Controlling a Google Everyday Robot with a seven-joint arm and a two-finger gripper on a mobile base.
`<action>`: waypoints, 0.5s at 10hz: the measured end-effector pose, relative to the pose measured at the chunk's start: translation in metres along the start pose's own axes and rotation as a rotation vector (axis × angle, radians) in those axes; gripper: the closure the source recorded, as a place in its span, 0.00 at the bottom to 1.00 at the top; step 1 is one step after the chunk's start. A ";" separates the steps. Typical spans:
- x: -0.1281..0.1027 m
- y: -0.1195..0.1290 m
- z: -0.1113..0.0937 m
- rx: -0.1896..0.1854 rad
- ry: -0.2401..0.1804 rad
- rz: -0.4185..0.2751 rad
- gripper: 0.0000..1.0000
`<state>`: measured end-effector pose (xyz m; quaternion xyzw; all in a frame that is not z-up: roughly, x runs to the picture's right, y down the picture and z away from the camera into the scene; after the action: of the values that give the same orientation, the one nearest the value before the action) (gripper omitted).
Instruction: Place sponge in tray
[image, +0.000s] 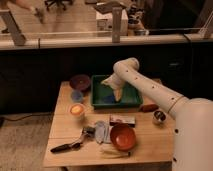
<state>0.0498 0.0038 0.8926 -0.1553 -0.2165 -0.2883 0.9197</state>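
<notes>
The green tray (96, 103) stands at the back middle of the wooden table. My arm reaches over it from the right, and my gripper (118, 93) points down inside the tray, near its middle. A small blue patch, which looks like the sponge (107, 98), lies on the tray floor just left of the gripper. I cannot tell whether the gripper touches it.
A maroon bowl (80, 81) and a light-blue cup (76, 95) stand left of the tray, with an orange-topped cup (76, 110) in front of them. An orange bowl (123, 137), a grey-blue flat item (101, 131), a black-handled tool (67, 146), a small box (122, 120) and a metal cup (159, 116) lie in front.
</notes>
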 end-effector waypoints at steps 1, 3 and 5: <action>0.001 -0.001 -0.002 0.009 -0.006 0.001 0.20; 0.003 -0.003 -0.005 0.025 -0.017 0.004 0.20; 0.004 -0.003 -0.005 0.027 -0.018 0.006 0.20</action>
<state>0.0530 -0.0024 0.8906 -0.1461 -0.2283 -0.2812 0.9206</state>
